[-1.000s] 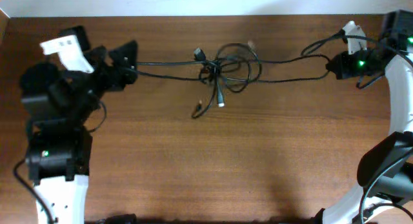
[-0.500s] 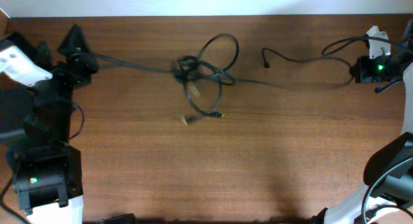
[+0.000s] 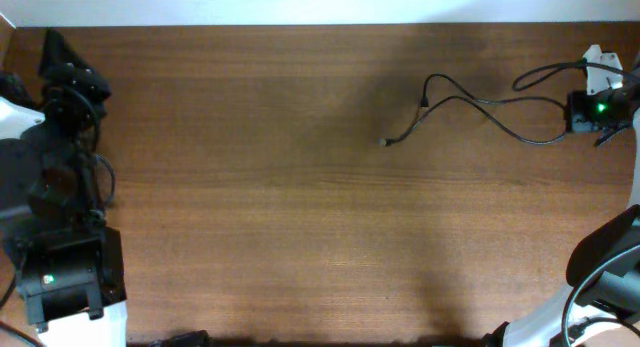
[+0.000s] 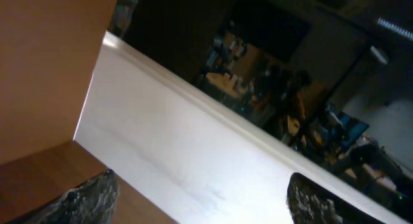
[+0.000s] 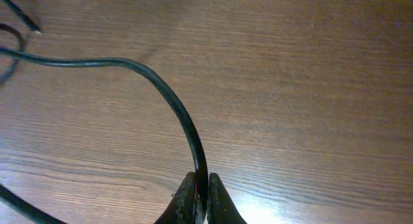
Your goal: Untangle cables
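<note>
Pinched between the tight-pressed fingers of the right gripper (image 5: 201,185) at the table's (image 3: 300,237) right edge, a single black cable (image 5: 164,88) trails in loose, knot-free curves to its plug (image 3: 386,142) near the middle. This cord looks untangled, though no others are in view to judge what is left. Across the table the left gripper (image 3: 58,55) sits at the far corner, fingers (image 4: 90,197) spread wide on nothing, tilted toward the wall (image 4: 193,140)

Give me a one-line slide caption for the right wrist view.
Right fingers pinch a thin black cable that arcs away across the wooden table.
</note>
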You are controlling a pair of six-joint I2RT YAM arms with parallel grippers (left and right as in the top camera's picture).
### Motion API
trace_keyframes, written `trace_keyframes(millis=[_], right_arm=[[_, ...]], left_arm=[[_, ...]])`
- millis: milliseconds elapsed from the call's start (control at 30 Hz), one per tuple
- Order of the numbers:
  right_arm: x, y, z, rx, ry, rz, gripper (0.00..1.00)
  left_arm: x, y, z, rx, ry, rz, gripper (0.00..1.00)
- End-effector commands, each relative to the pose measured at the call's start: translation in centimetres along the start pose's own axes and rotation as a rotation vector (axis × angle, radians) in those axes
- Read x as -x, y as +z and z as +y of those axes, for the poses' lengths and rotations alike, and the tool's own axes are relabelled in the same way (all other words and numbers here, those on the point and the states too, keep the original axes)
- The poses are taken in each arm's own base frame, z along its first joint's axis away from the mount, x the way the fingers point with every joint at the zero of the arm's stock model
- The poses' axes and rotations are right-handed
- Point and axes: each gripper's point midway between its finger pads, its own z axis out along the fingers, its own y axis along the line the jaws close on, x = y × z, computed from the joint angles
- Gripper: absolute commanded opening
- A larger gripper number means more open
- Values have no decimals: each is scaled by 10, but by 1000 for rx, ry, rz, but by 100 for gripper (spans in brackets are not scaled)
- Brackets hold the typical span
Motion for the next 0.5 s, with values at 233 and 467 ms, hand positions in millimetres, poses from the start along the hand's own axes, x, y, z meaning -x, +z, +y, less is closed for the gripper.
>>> trace_keyframes(millis=[233,467], right_arm=[[13,-1,16,106,-10,-69,4],[77,-59,31,189,-81,-309,4]], left_arm=[[-99,12,-59,-379,-36,438,87],[-148,5,-93,-510,-54,606,88]])
